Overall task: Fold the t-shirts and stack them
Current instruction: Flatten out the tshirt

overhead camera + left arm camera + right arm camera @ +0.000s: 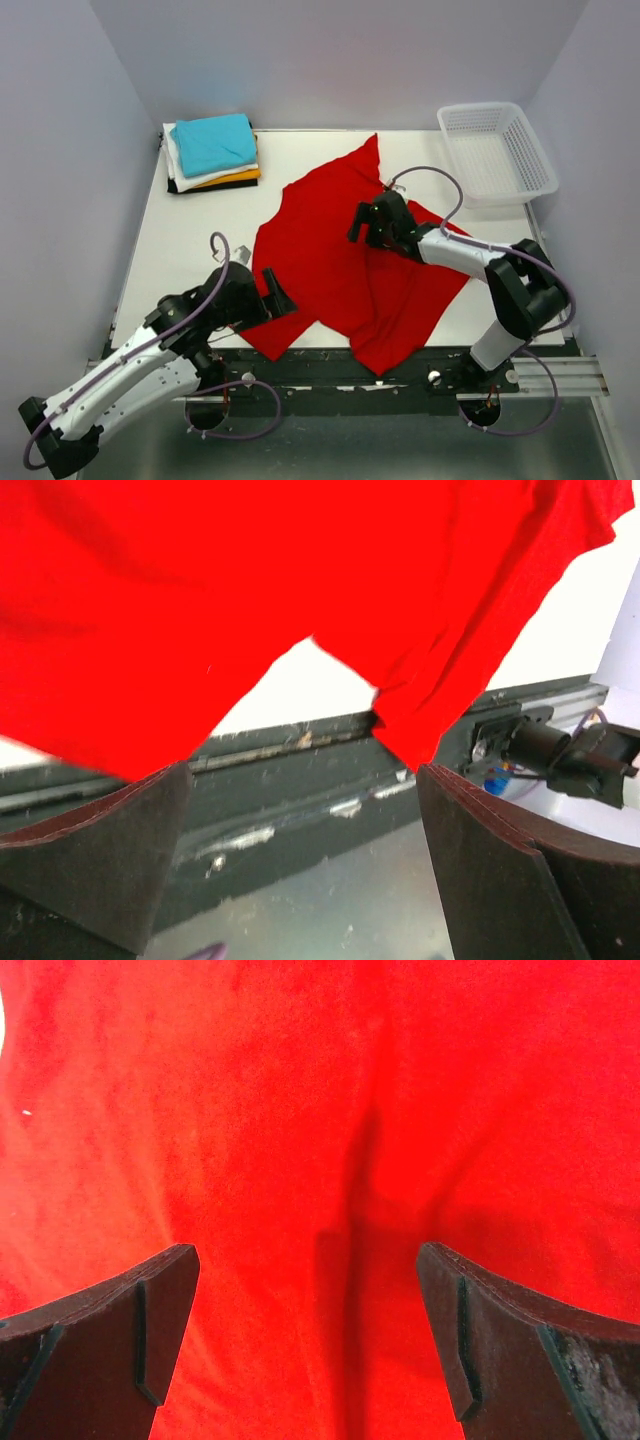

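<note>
A bright red t-shirt (330,255) lies crumpled across the middle of the white table, two corners hanging over the near edge. It fills the right wrist view (300,1110) and the top of the left wrist view (250,600). A folded stack (212,152) with teal on top, then white, orange and black, sits at the back left. My left gripper (272,293) is open and empty at the shirt's near left edge. My right gripper (368,222) is open and empty just above the shirt's middle.
A white plastic lattice basket (497,152) stands at the back right. The table's near edge with a dark metal rail (300,780) runs below the shirt. Grey walls enclose the table on the left, back and right.
</note>
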`<move>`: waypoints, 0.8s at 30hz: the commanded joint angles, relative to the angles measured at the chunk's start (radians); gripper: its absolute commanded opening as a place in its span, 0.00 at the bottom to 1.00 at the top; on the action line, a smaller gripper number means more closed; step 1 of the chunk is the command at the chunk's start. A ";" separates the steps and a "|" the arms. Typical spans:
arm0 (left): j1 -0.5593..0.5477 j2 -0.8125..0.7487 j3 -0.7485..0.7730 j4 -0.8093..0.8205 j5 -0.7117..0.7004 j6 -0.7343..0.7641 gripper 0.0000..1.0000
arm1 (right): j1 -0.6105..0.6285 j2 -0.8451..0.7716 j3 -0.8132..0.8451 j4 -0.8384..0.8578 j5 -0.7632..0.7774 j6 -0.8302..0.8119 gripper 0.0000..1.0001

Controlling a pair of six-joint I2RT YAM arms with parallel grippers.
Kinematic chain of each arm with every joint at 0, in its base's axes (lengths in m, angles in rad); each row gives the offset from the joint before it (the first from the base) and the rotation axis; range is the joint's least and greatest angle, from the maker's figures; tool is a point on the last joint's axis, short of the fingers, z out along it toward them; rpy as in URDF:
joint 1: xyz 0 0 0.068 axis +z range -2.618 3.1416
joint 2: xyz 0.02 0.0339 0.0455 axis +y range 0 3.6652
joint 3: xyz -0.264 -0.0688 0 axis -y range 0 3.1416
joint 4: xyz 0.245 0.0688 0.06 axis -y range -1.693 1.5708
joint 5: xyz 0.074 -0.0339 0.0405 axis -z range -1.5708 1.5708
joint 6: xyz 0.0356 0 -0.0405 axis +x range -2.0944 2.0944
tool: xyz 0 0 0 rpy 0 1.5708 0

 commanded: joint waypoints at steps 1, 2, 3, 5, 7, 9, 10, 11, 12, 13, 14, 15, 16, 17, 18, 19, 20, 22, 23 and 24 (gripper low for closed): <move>0.049 0.204 0.074 0.321 -0.110 0.236 0.99 | 0.003 -0.149 -0.052 -0.084 0.114 0.000 1.00; 0.094 0.263 0.092 0.365 -0.093 0.260 0.99 | 0.003 -0.179 -0.078 -0.089 0.132 0.008 1.00; 0.137 0.312 0.110 0.420 -0.043 0.299 0.99 | 0.001 -0.202 -0.101 -0.091 0.151 0.015 1.00; 0.226 0.426 0.139 0.513 0.037 0.375 0.99 | -0.006 -0.238 -0.139 -0.121 0.198 0.044 1.00; 0.294 0.554 0.187 0.545 0.079 0.418 0.99 | -0.026 -0.260 -0.166 -0.167 0.236 0.085 1.00; 0.333 0.662 0.228 0.575 0.098 0.448 0.99 | -0.060 -0.266 -0.194 -0.179 0.228 0.106 1.00; 0.344 0.711 0.250 0.587 0.124 0.472 0.99 | -0.077 -0.264 -0.204 -0.178 0.212 0.108 1.00; 0.353 0.769 0.272 0.591 0.130 0.485 0.99 | -0.097 -0.258 -0.210 -0.178 0.201 0.111 1.00; 0.363 0.816 0.296 0.578 0.143 0.482 0.99 | -0.110 -0.252 -0.213 -0.178 0.198 0.112 1.00; 0.373 0.866 0.313 0.580 0.167 0.490 0.99 | -0.116 -0.243 -0.211 -0.178 0.203 0.113 1.00; 0.380 0.903 0.323 0.583 0.177 0.493 0.99 | -0.125 -0.229 -0.207 -0.178 0.204 0.111 1.00; 0.387 0.942 0.327 0.586 0.178 0.492 0.99 | -0.130 -0.217 -0.200 -0.178 0.202 0.108 1.00; 0.394 0.971 0.328 0.590 0.177 0.489 0.99 | -0.136 -0.202 -0.195 -0.176 0.202 0.107 1.00; 0.404 1.003 0.329 0.584 0.190 0.485 0.99 | -0.141 -0.188 -0.190 -0.172 0.202 0.105 1.00; 0.413 1.023 0.322 0.586 0.213 0.485 0.99 | -0.145 -0.169 -0.181 -0.168 0.202 0.100 1.00; 0.423 1.045 0.314 0.588 0.244 0.481 0.99 | -0.147 -0.152 -0.172 -0.159 0.206 0.092 1.00; 0.432 1.053 0.294 0.592 0.288 0.484 0.99 | -0.146 -0.127 -0.156 -0.148 0.205 0.084 1.00; 0.440 1.029 0.215 0.652 0.350 0.465 0.99 | -0.148 -0.073 -0.117 -0.138 0.198 0.073 1.00; 0.440 1.010 0.183 0.657 0.346 0.452 0.99 | -0.148 -0.044 -0.097 -0.137 0.192 0.068 1.00; 0.440 0.986 0.151 0.646 0.323 0.445 0.99 | -0.148 -0.022 -0.074 -0.137 0.185 0.065 1.00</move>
